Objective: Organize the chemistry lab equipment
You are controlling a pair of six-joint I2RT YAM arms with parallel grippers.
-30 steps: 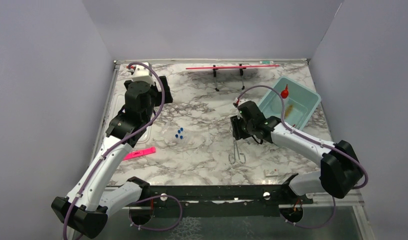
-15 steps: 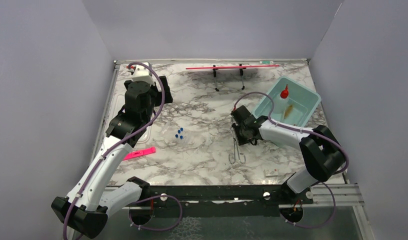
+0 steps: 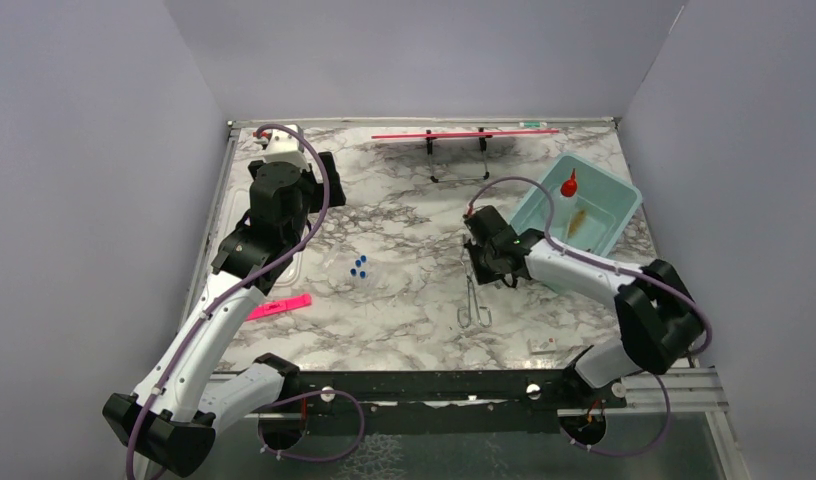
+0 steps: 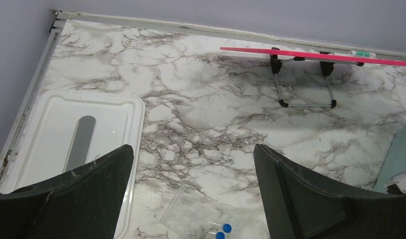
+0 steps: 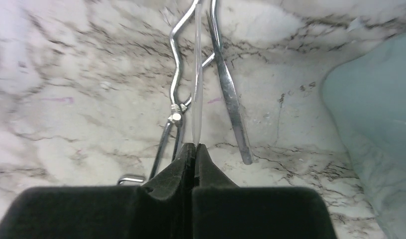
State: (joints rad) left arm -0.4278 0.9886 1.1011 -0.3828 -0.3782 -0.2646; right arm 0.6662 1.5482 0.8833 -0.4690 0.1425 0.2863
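the right gripper (image 5: 193, 149) is down at the marble table (image 5: 66, 124), its jaws pressed together on the near end of the thin rod (image 5: 196, 74), a clear sliver running away from the fingertips. the rod lies in among the arms of the metal scissor-like forceps (image 5: 175, 94), so a pinch at the bare end looks chosen to lift it alone. it's so thin that i can't quite tell whether the pads truly have it. the teal bin (image 3: 541, 186) sits just beside that arm and holds the small squeeze bottle with red nozzle (image 3: 568, 184) and the bristly tan brush (image 3: 578, 221), so that's likely where the rod belongs. the left gripper (image 4: 192, 149) hangs spread wide, holding nothing, high up, behind and to the left of the blue-capped clear tubes (image 4: 221, 231), probably waiting its turn.
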